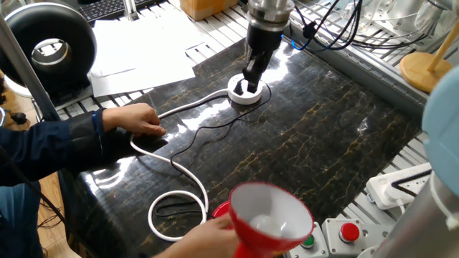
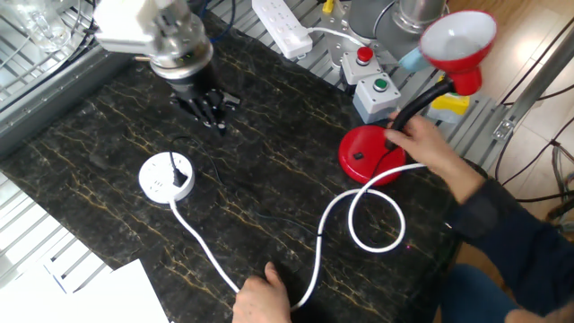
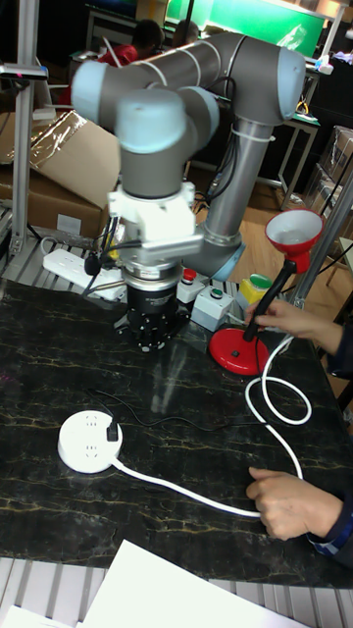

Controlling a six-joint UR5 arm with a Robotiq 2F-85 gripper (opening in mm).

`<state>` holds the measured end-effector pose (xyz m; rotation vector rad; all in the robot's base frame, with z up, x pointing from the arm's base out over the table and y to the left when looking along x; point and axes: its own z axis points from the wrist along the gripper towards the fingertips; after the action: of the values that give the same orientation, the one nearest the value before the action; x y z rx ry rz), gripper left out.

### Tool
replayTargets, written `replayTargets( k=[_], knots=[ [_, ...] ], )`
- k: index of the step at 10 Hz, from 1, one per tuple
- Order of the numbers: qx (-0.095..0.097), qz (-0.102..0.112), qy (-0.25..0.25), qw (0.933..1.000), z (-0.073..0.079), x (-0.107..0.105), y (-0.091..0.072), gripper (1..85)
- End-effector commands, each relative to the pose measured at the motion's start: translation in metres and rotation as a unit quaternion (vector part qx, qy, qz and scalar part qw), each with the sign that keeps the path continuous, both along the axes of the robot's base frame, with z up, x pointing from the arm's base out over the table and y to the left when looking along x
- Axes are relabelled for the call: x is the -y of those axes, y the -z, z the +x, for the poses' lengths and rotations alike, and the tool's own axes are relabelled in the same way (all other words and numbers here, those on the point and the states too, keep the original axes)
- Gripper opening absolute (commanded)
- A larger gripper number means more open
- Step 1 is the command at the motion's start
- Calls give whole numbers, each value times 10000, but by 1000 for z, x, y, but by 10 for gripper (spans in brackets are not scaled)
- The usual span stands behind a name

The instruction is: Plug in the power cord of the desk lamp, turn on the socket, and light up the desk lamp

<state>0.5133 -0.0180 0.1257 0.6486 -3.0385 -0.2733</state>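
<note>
The desk lamp (image 2: 381,152) stands at the table's far edge from the jaws, well apart from them, its red base on the dark marbled table (image 2: 269,179) and a person's hand (image 2: 426,144) on its black neck. The power cord (image 3: 176,420), thin and black, runs across the table to a small black plug (image 3: 113,430) seated in the socket (image 3: 88,442), the round white puck that lies below and to one side of the jaws, apart from them. The gripper (image 2: 208,106) hangs over the table with nothing in it; its fingers are closed. Another hand (image 3: 289,502) presses on the thick white cable (image 3: 186,491) near the front edge.
</note>
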Motion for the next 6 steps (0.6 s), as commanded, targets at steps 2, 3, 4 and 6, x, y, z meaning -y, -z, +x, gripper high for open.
replayTargets(
  k=[2, 3, 4, 6],
  knots=[
    [593, -616, -668, 9941, 24, 20, 1, 10],
    [448, -388, -480, 9971, 17, 9, 0, 10],
    [379, -430, -498, 9971, 14, 11, 1, 10],
    [192, -158, -222, 9994, -3, -7, 5, 10]
  ],
)
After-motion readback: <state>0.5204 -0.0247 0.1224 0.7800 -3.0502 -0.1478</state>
